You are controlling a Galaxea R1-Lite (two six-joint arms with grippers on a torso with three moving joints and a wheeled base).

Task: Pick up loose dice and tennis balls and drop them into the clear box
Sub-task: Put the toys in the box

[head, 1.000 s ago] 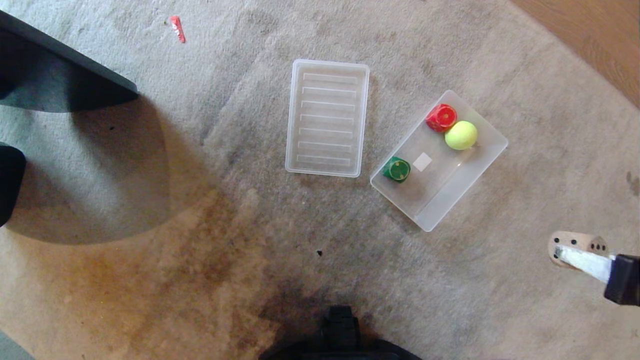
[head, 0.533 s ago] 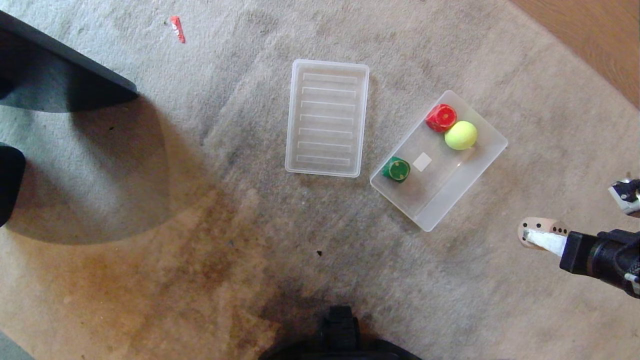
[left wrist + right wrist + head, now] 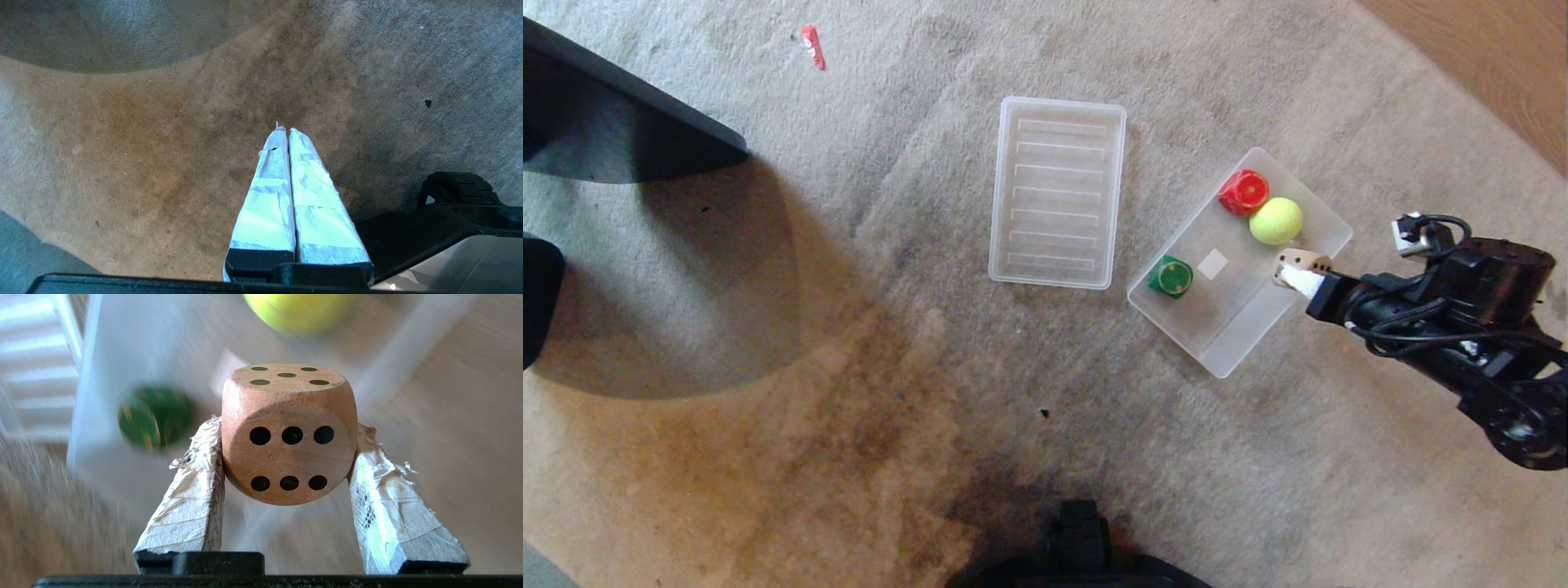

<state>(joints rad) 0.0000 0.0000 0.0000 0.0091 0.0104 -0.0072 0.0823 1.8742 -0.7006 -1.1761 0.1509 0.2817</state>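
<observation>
A: Three things lie in the clear box point(image 3: 1319, 219) already: the green die point(image 3: 1171, 276) by its near-left wall, the red die point(image 3: 1243, 192) at its far end, and a tennis ball point(image 3: 1275, 220) touching the red die. I judge the task partly done.

B: And at the carpet's left?

A: Nothing of the task shows there. The left gripper point(image 3: 284, 130) hangs parked over a brown-stained patch of carpet point(image 3: 122, 143), jaws pressed together, holding nothing. The flat ribbed lid point(image 3: 1058, 192) lies on the carpet just left of the box, apart from it.

B: What is in hand now?

A: The beige die point(image 3: 289, 433). The right gripper point(image 3: 288, 457) has its jaws clamped on the die's two sides, six pips facing the wrist camera. In the head view the die point(image 3: 1301, 263) sits at the box's right-hand long wall, over its rim.

B: So what remains?

A: Letting this die go into the box, I reckon, once it is clear of the wall. A yellow die and any further balls are nowhere in these views, so whether more remains I cannot tell.
</observation>
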